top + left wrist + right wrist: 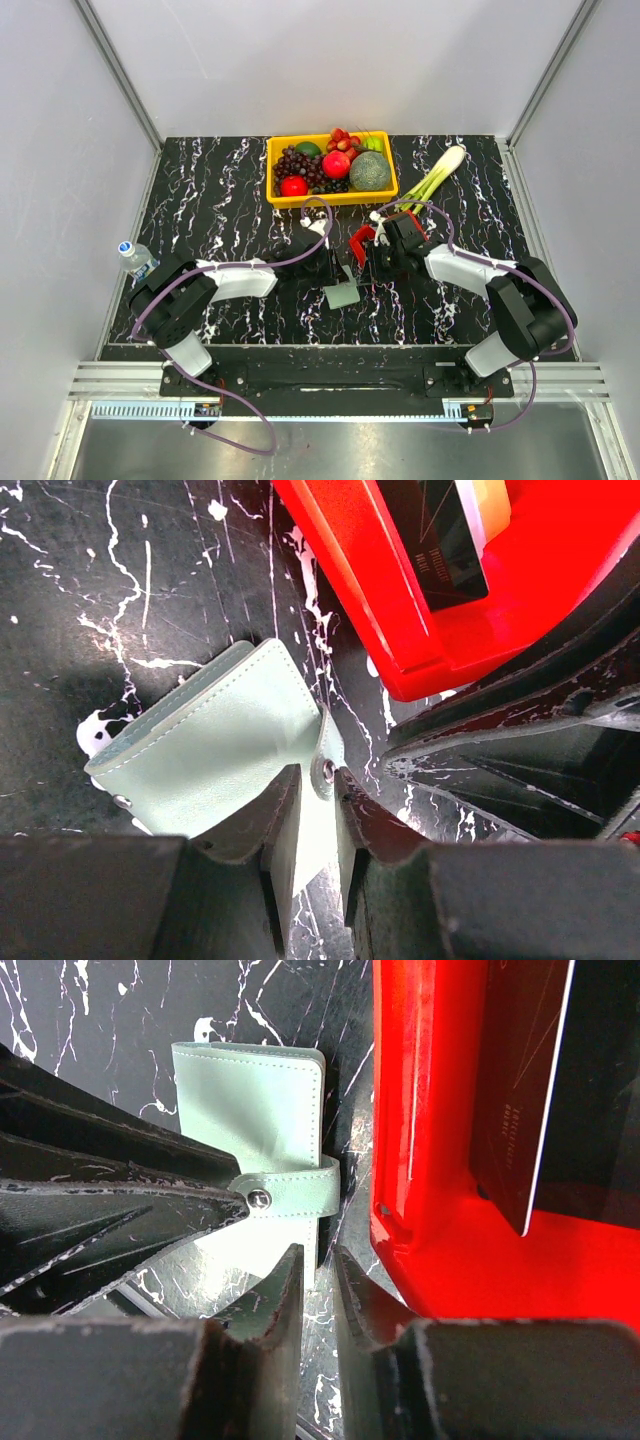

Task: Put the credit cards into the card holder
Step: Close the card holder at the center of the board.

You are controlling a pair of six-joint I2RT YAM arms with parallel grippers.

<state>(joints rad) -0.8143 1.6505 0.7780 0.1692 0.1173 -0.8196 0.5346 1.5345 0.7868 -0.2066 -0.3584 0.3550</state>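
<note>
The pale grey-green card holder [343, 295] lies between both arms, folded, its strap snapped over one edge [210, 750] [255, 1100]. My left gripper [318, 780] [338, 268] has its fingertips at the snap end of the strap. Pouch material fills the narrow gap between them, and a firm grip does not show. My right gripper [312, 1260] [368, 272] stands at the pouch's edge, jaws slightly apart, with table visible between them. The credit cards sit in a red plastic tray [362, 243]: a dark one [445, 540] [520, 1090] and an orange and whitish one [488, 500].
A yellow basket [275, 170] of fruit stands at the back centre. A leek [435, 178] lies to its right. A small water bottle [135, 255] lies at the table's left edge. White walls close in the black marbled table on three sides.
</note>
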